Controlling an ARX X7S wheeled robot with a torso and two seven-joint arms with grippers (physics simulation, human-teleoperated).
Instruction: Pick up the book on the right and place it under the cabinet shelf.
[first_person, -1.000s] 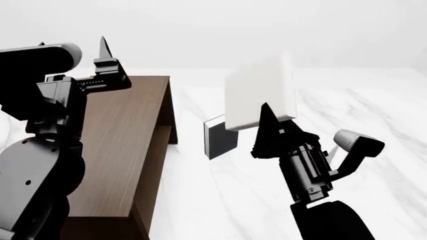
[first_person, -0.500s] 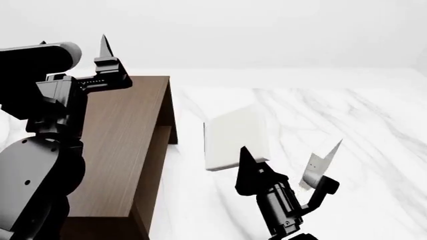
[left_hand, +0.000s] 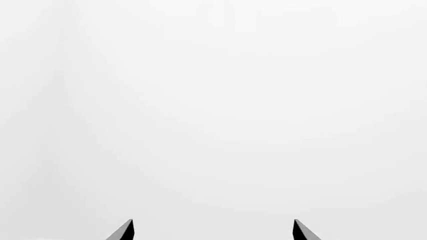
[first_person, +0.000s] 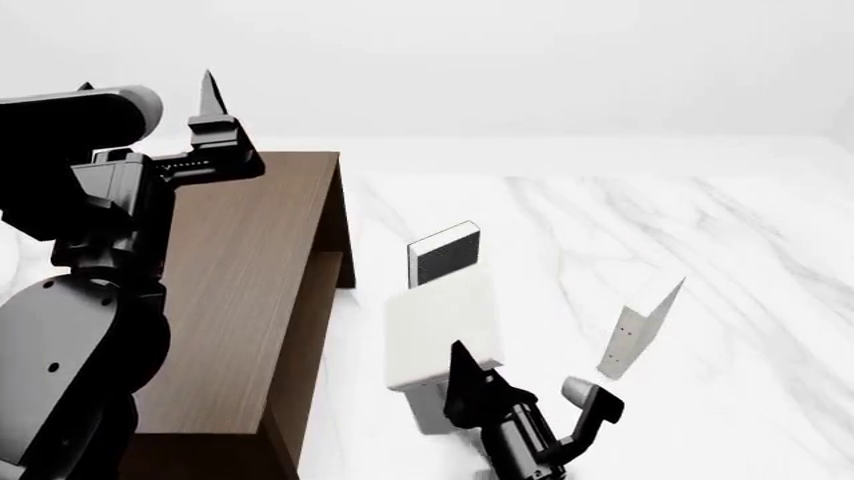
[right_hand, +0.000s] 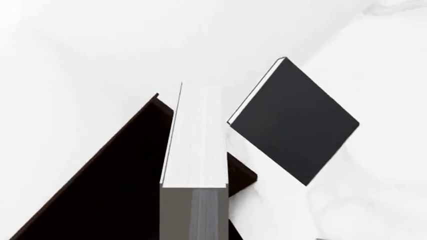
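Nearest, at the table's front edge in the head view: right gripper (first_person: 461, 365), black, clamped on the lower edge of the white book (first_person: 443, 335), cover tilted and raised off the marble-patterned white table (first_person: 747, 260). Same book in the right wrist view (right_hand: 195, 140), seen edge-on, its page block running up from between the fingers. Position of the book: held in the air just right of the cabinet shelf (first_person: 254, 300), not inside it.

Right of the gripper, nearer the table's middle: second white book (first_person: 638, 327), standing upright on its edge, well apart from the held one.

Behind the held book, farther toward the table's back edge: black-covered book (first_person: 443, 255) with white page edges, upright and near the cabinet's far right corner; in the right wrist view (right_hand: 293, 122), apart from the held book.

Along the table's left side: dark-brown wood-grain cabinet, open face turned right, inner shelf board visible in the opening.

Above the cabinet's far left corner: left gripper (first_person: 211, 105), raised clear of everything. In the left wrist view, two black fingertips (left_hand: 125, 231) spread wide apart, holding nothing, plain white background beyond.
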